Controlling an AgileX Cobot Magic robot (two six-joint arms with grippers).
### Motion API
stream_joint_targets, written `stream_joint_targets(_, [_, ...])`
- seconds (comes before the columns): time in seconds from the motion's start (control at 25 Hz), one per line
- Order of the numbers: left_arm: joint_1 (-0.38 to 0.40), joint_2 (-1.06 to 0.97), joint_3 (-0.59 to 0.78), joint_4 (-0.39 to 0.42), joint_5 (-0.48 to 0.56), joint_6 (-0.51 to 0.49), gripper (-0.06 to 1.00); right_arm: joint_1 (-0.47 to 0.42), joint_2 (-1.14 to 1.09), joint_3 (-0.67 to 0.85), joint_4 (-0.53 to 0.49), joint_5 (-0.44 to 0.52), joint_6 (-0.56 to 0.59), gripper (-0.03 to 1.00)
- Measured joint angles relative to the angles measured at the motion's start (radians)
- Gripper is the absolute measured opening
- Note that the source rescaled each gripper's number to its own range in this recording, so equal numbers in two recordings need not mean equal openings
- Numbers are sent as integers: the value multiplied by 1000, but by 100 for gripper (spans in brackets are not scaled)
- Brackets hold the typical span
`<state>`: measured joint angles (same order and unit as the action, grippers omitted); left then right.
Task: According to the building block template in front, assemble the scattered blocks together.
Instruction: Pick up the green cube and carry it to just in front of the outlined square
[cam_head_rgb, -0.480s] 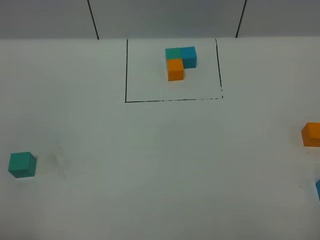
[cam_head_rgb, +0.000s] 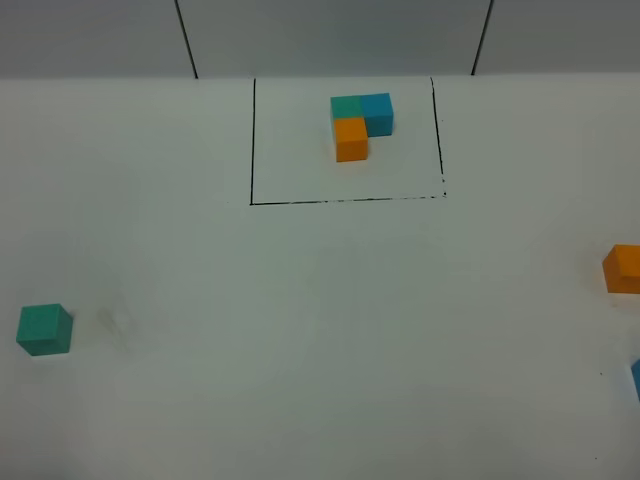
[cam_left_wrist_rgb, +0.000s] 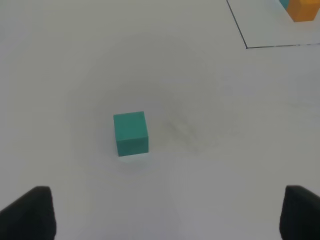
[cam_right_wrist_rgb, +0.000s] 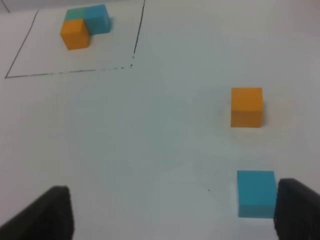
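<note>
The template (cam_head_rgb: 360, 122), an L of joined teal, blue and orange cubes, sits inside a black drawn rectangle (cam_head_rgb: 252, 150) at the back. A loose teal cube (cam_head_rgb: 44, 329) lies at the left, a loose orange cube (cam_head_rgb: 622, 268) at the right edge, and a loose blue cube (cam_head_rgb: 636, 378) is cut off by the right edge. Neither gripper shows in the exterior view. My left gripper (cam_left_wrist_rgb: 165, 215) is open, above and short of the teal cube (cam_left_wrist_rgb: 131, 133). My right gripper (cam_right_wrist_rgb: 172, 215) is open, with the blue cube (cam_right_wrist_rgb: 256, 193) beside one finger (cam_right_wrist_rgb: 300, 210) and the orange cube (cam_right_wrist_rgb: 246, 106) further ahead.
The white table (cam_head_rgb: 320, 330) runs back to a grey wall (cam_head_rgb: 330, 35) behind the rectangle. The template also shows in the right wrist view (cam_right_wrist_rgb: 84, 26), and its orange cube shows at the frame corner in the left wrist view (cam_left_wrist_rgb: 303, 9).
</note>
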<state>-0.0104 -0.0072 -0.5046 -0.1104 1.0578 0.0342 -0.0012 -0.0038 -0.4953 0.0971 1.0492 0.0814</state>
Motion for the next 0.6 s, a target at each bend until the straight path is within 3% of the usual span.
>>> stream_joint_targets(0.44, [0, 9, 0, 5, -1, -1, 95, 0, 0, 0, 0, 0, 0, 64])
stream_joint_targets(0.6, [0, 123, -40, 22, -16, -25, 94, 0, 0, 0, 0, 0, 0, 64])
